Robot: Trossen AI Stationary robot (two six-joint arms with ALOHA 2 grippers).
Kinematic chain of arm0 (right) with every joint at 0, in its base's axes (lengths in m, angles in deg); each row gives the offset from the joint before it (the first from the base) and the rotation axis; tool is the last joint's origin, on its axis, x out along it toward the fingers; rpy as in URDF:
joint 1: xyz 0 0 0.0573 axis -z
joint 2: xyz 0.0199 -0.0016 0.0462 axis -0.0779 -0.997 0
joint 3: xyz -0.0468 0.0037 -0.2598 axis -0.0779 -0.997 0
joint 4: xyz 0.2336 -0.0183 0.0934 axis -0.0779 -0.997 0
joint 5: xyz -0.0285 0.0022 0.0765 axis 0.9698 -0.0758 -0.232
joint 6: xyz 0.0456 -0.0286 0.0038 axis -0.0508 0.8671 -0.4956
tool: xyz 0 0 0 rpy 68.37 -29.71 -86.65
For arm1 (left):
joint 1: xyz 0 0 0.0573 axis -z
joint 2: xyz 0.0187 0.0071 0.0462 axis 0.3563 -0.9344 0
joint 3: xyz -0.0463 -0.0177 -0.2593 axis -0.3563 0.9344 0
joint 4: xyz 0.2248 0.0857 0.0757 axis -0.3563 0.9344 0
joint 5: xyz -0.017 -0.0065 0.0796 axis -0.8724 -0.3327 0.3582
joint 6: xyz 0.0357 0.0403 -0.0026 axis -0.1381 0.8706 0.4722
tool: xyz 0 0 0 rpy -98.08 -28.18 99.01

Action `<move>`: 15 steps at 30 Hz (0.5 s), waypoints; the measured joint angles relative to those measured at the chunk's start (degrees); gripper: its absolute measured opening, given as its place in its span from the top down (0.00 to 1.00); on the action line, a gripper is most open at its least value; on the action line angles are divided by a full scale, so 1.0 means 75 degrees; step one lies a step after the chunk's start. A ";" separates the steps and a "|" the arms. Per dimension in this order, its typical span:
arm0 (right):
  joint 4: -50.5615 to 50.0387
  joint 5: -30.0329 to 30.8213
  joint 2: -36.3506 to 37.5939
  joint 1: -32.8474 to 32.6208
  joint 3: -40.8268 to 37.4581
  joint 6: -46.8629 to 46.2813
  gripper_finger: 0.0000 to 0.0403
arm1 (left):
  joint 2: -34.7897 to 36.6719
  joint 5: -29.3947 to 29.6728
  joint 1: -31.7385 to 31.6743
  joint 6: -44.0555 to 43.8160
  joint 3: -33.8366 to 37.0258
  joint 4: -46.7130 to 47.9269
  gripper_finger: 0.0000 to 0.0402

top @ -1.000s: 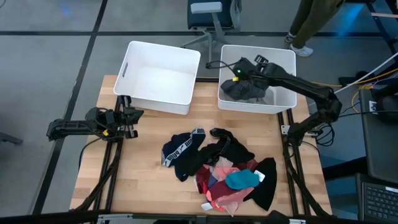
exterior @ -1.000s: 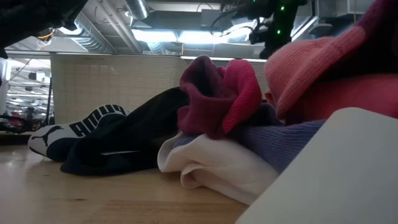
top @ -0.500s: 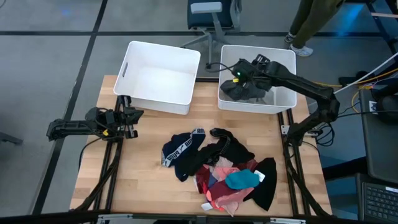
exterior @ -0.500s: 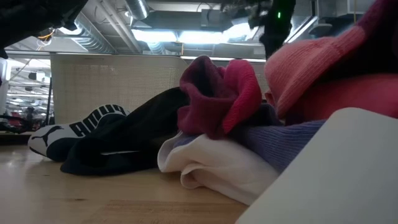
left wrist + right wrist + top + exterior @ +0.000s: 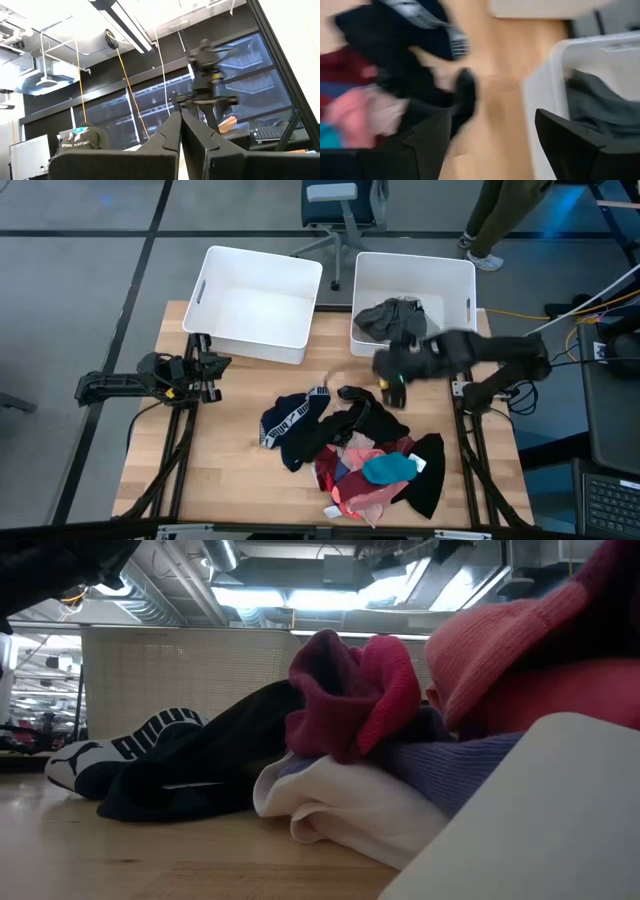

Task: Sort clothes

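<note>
The clothes [image 5: 350, 450] lie heaped on the near right part of the wooden table; the low view shows black, maroon, pink and white pieces [image 5: 340, 730]. A black garment with a white lettered band [image 5: 290, 418] lies at the heap's left side. One grey garment [image 5: 390, 318] lies in the right white bin [image 5: 415, 258]. My right gripper [image 5: 385, 375] hovers open between that bin and the heap, with nothing between its fingers [image 5: 427, 140]. My left gripper [image 5: 205, 367] waits shut at the table's left edge.
The left white bin [image 5: 262, 257] stands at the far edge beside the right one. Bare wood lies left of the heap and in front of the bins. A person's legs and an office chair stand beyond the table's far edge.
My right gripper has opened inside the right bin and let go of the grey garment, which now lies on the bin's floor. It has then swung out over the bin's near wall toward the table's near edge and the heap.
</note>
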 joint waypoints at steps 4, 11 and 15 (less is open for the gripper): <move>0.0088 -0.0043 0.0000 -0.1291 0.0000 -0.0796 0.28 | 0.0000 0.0000 0.0000 -0.0003 0.0000 0.0000 0.99; 0.0338 0.1020 0.0004 -0.3174 -0.0434 -0.2233 0.28 | 0.0000 0.0000 -0.0003 -0.0029 0.0000 0.0000 0.99; 0.0985 0.1327 0.0006 -0.3771 -0.1343 -0.2854 0.28 | 0.0000 0.0000 -0.0003 -0.0030 0.0000 0.0003 0.99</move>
